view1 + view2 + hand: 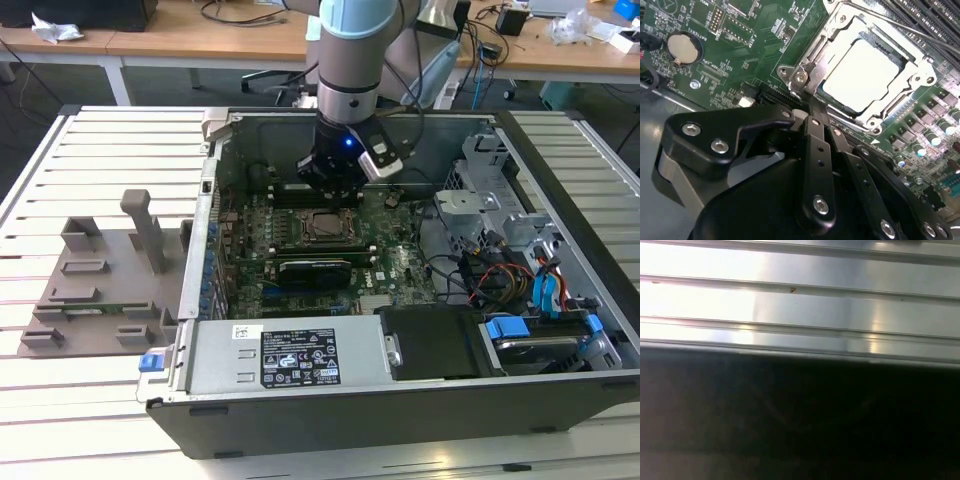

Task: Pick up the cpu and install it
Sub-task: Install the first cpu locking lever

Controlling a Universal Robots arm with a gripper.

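Cpu (866, 75) seated in motherboard socket (837, 37), pale metal top exposed inside steel frame; placement apparently done, socket frame seemingly not yet latched. End effector (812, 112) just beside socket, above board inside open computer case (560, 190) on counter (100, 150); nothing seen between its tips, jaws all but closed. Fingertips partly hidden behind black linkage.
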